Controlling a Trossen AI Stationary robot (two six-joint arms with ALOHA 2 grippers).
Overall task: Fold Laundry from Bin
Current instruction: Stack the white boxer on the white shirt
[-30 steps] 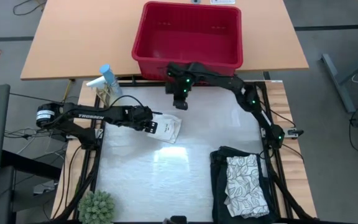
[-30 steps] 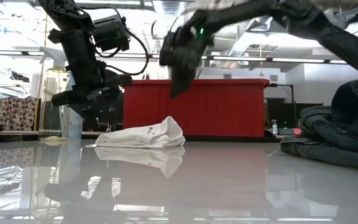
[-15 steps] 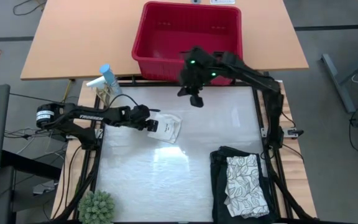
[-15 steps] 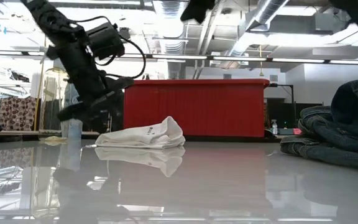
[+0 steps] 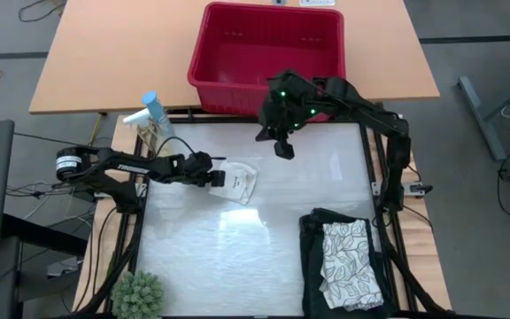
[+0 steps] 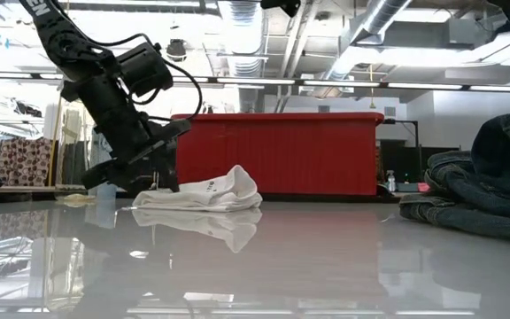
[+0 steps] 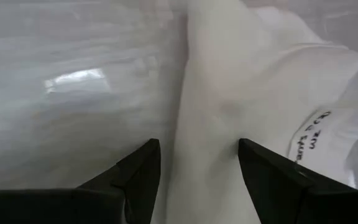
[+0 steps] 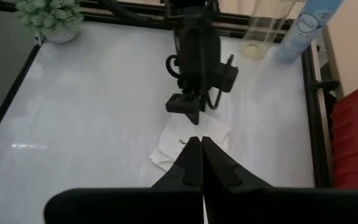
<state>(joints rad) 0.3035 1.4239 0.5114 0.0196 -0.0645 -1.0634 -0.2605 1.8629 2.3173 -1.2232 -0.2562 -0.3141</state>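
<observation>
Left gripper [image 7: 194, 165] at the small whitish cloth [image 5: 240, 180]
I see its fingers spread, straddling a fold (right gripper [image 8: 195, 163] closed, empty, raised).

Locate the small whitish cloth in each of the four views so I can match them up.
High view: small whitish cloth left of centre on the white table, at the left gripper.
Low view: left of centre, in front of the red bin.
Left wrist view: fills the right half, an edge between the open fingers.
Right wrist view: centre, just past the shut fingers.
Shared landmark: the left gripper at the cloth.
</observation>
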